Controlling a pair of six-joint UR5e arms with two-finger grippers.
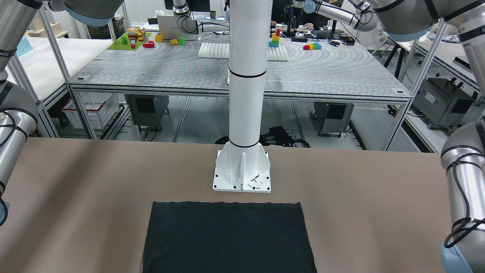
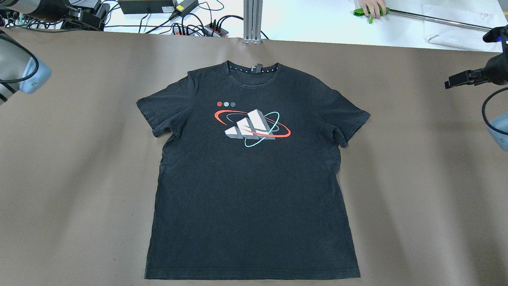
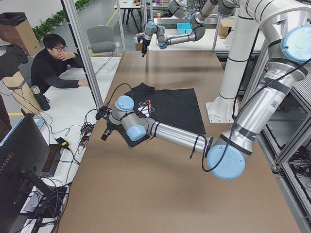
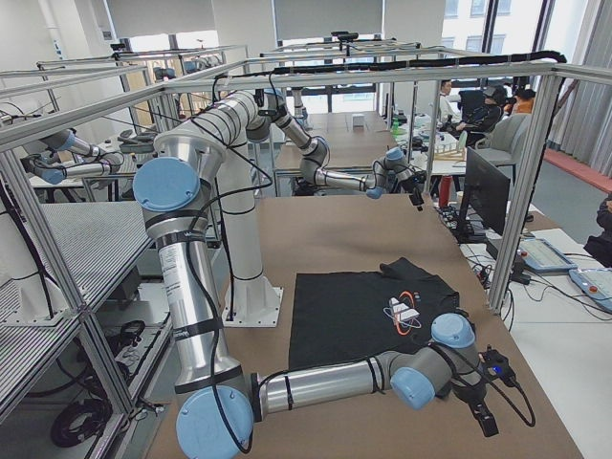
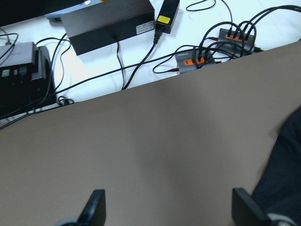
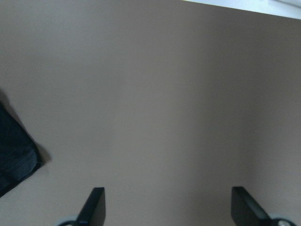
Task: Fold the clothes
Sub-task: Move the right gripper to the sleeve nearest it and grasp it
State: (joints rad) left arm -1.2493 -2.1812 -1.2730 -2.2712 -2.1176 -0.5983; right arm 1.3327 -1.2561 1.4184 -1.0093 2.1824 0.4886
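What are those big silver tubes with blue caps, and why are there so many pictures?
Those are a robot's left arm and right arm, joined to a white post. Cameras look from above, from the front, from both table ends and from each wrist. On the brown table lies a black T-shirt with a picture on it, spread flat, not yet folded. The left tool and the right tool are open and hold nothing; each hangs over bare table beside the shirt.

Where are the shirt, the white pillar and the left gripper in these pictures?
black T-shirt (image 2: pixel 254 198): overhead view, plain fabric at its middle.
white pillar (image 1: pixel 246 106): front-facing view, middle of its column.
left gripper (image 5: pixel 170 209): left wrist view, midway between its two fingertips.
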